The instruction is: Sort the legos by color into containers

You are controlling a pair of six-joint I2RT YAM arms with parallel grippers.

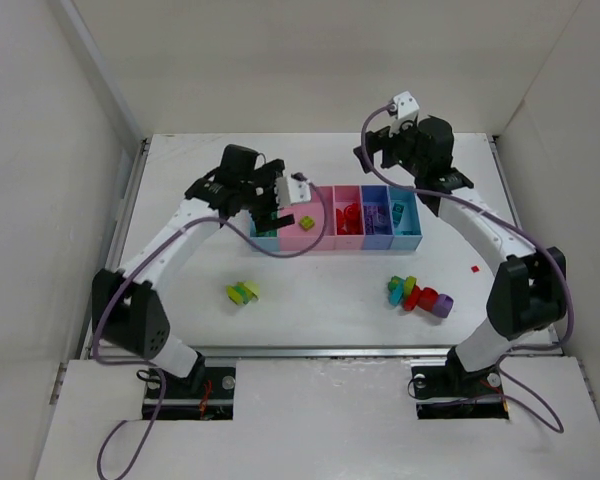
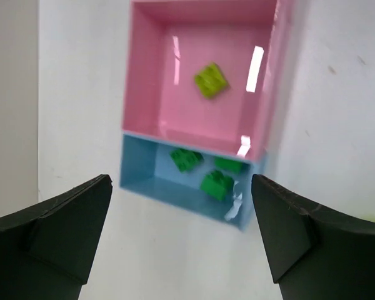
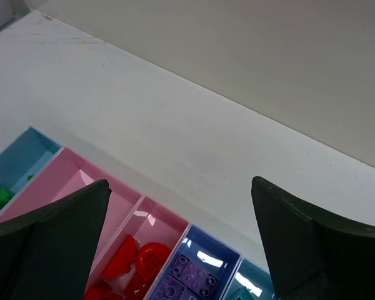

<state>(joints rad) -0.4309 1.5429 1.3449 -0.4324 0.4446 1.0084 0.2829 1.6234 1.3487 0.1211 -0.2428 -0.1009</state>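
The containers [image 1: 320, 246] form a row at mid-table. Three green legos [image 2: 216, 184] lie in the left light blue tray [image 2: 137, 178]. One yellow-green lego [image 2: 210, 80] lies in the wide pink tray [image 2: 150, 75]. Red legos [image 3: 137, 259] fill the narrow pink tray and purple ones [image 3: 190, 275] the purple-blue tray. My left gripper [image 1: 270, 214] hangs open and holding nothing above the left blue tray [image 2: 181, 187]. My right gripper [image 1: 385, 155] is open behind the row [image 3: 180, 184]. Loose legos lie in a yellow-green and green clump [image 1: 243, 292] and a mixed clump [image 1: 417, 294].
A tiny red piece [image 1: 474, 268] lies alone near the right arm. White walls enclose the table on the left, back and right. The far right tray [image 1: 405, 215] holds teal pieces.
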